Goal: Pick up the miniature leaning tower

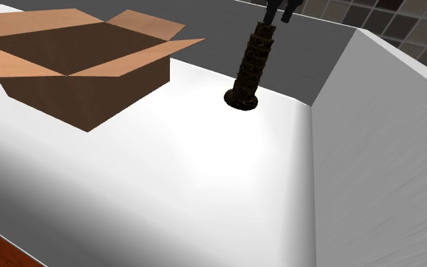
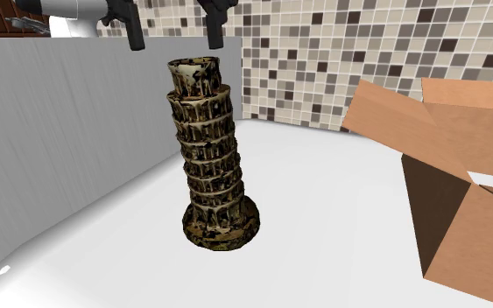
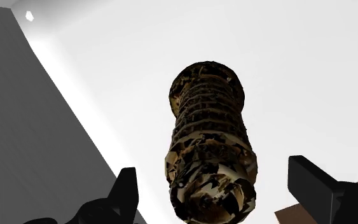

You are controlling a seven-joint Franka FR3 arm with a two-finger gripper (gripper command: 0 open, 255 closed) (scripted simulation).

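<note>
tower: the miniature leaning tower (image 2: pixel 209 149) stands on its round flared base on the white surface (image 1: pixel 204 174), near the grey side wall (image 2: pixel 60 114) and well apart from the open cardboard box (image 1: pixel 90 68); its top tilts toward that wall in the second exterior view.
look: dark brown with pale mottling, ringed in stacked tiers from base to open top.
handling: judged stiff and hard, likely light for its height; the tiers give ridges that pads can catch on, but the round body could roll or twist in a two-finger pinch. tall, narrow and already tilted, it looks easy to knock over with a sideways nudge.
where to grip: the upper tiers, a little below the rim, with one pad on each side of the shaft. closing on the very lip risks slipping off, and the wide base looks too broad.
gripper: the black gripper (image 2: pixel 174 35) hangs just above the tower's top, fingers spread wide and touching nothing; in the wrist view the tower (image 3: pixel 209 146) sits between the two fingers (image 3: pixel 126 191) with clear gaps on both sides.
arm pose: the hand points down at the tower from above — in the shoulder view the gripper (image 1: pixel 280 9) meets the upper edge, right over the tower (image 1: pixel 253 64).
next move: judged a straight descent over the top tiers — then a centred close.
backdrop: a mosaic tiled wall (image 2: pixel 341 61) behind.
</note>
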